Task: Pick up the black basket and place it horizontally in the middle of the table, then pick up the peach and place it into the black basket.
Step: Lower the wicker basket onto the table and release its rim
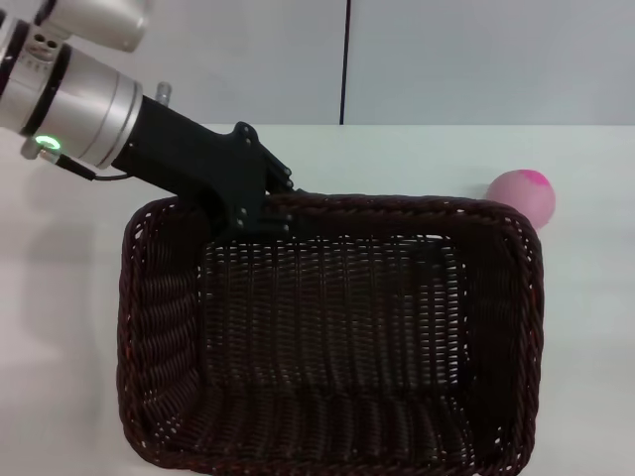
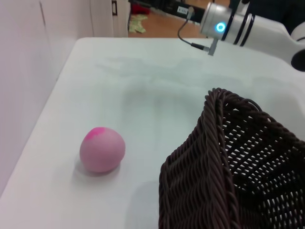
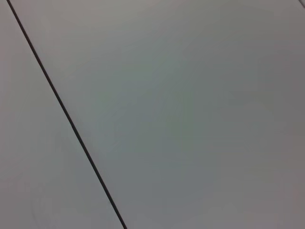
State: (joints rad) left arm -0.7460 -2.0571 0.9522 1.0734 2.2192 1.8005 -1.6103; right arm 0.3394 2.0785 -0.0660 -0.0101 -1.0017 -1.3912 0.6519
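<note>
The black basket [image 1: 327,337] fills the middle of the head view, its long side running left to right and its open side up. My left gripper [image 1: 260,216] reaches in from the upper left and is shut on the basket's far rim, just left of its middle. The peach [image 1: 522,195] lies on the white table [image 1: 585,327] just beyond the basket's far-right corner, apart from it. In the left wrist view the peach [image 2: 101,149] lies beside the basket's long far wall. My right gripper is out of view.
A silver and white arm section with a blue light [image 2: 238,28] hangs over the far part of the table in the left wrist view. The wall [image 1: 446,59] with a dark vertical seam stands behind the table. The right wrist view shows only that wall [image 3: 190,119].
</note>
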